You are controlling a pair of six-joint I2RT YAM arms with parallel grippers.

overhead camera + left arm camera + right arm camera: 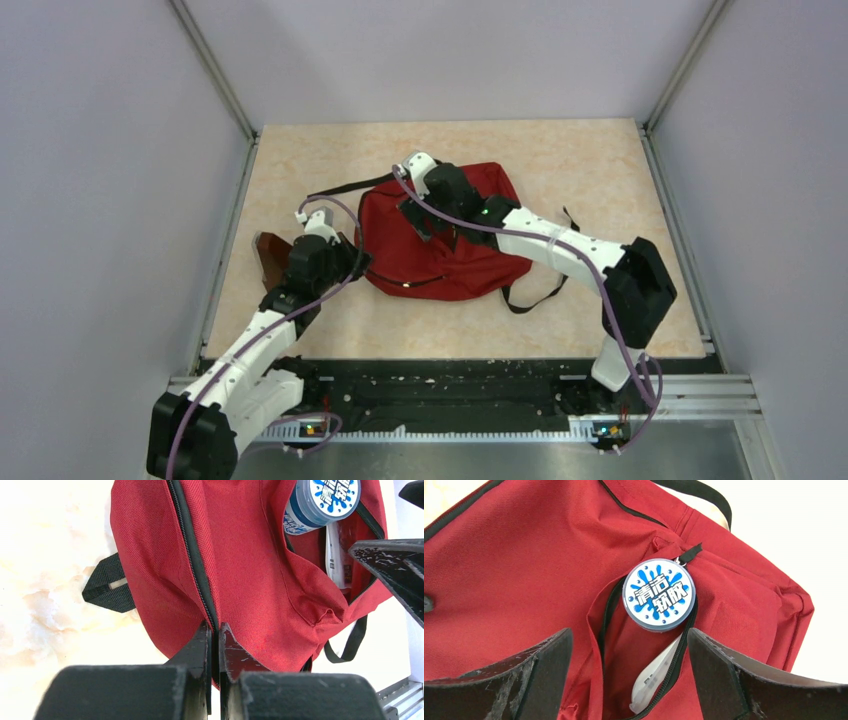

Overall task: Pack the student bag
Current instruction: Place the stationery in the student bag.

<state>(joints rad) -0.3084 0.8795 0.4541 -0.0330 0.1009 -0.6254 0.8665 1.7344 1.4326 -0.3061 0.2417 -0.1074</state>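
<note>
Left claw point(214, 628) on woven red student bag point(240, 570)

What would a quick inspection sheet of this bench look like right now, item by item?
Surface: beige marbled table.
Job's things: red backpack lying flat, pocket unzipped; round blue-and-white tub and white packet showing inside.
Clutter: small brown pouch at the table's left side.
Grippers: left gripper shut on the backpack's edge; right gripper open over the pocket.
Cables: purple cables along both arms.
Surroundings: pale walls, metal frame posts.
</note>
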